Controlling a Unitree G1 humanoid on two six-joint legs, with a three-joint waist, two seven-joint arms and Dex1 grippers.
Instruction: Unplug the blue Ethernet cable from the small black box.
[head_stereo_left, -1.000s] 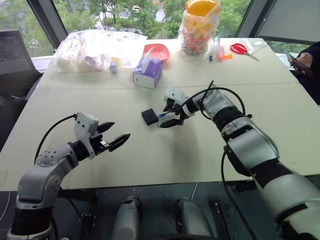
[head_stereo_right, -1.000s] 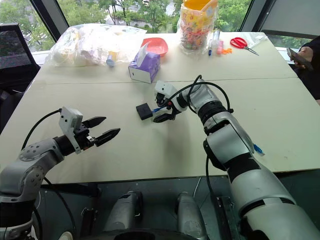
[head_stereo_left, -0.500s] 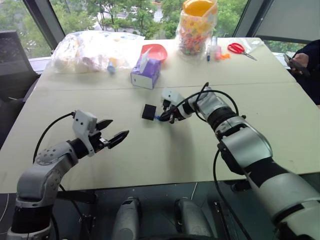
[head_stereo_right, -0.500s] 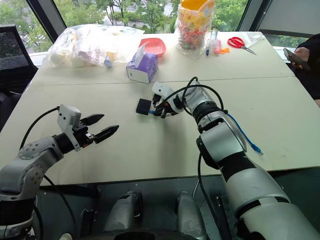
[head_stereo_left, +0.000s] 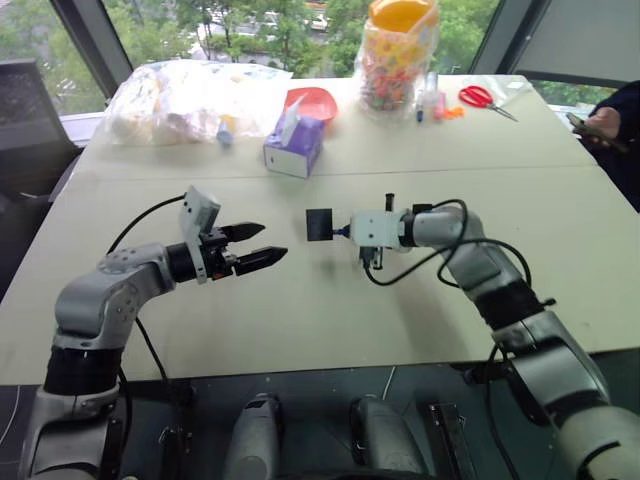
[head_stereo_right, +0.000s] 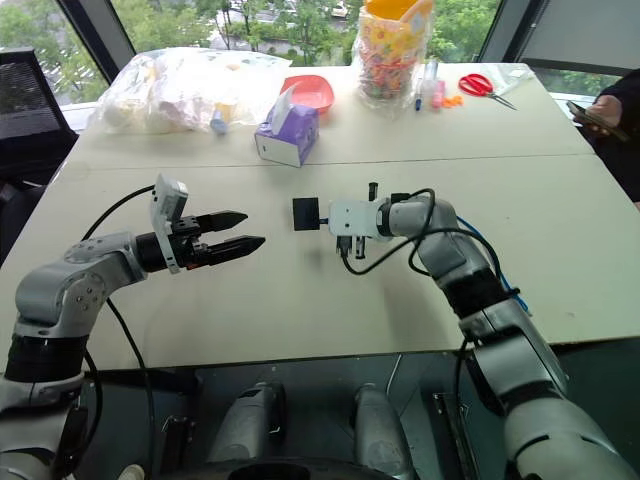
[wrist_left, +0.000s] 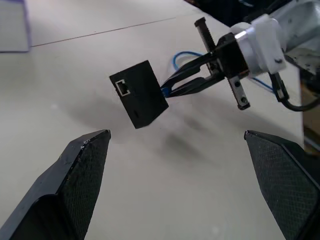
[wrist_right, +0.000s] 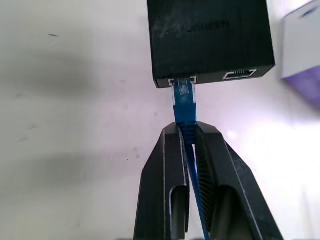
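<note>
Progress is partial: the cable (wrist_right: 184, 107) is gripped but its plug still sits in the box (wrist_right: 210, 40). The right gripper (wrist_right: 188, 135) is clenched on the blue cord just behind the plug, and the box hangs off it above the counter (head_stereo_left: 300, 310), casting a shadow below in the left wrist view. The left gripper (head_stereo_left: 262, 245) hovers near the box with its jaws spread wide and nothing between them; it looks ready to take the box so the two can be pulled apart. That hold and the pull itself are still to do.

Beige counter, matte and bare around the arms. At its far side lie a purple tissue box (head_stereo_left: 294, 147), a red bowl (head_stereo_left: 312, 101), plastic bags (head_stereo_left: 190, 95), a candy jar (head_stereo_left: 400, 55) and red scissors (head_stereo_left: 485, 98). Windows behind show green trees.
</note>
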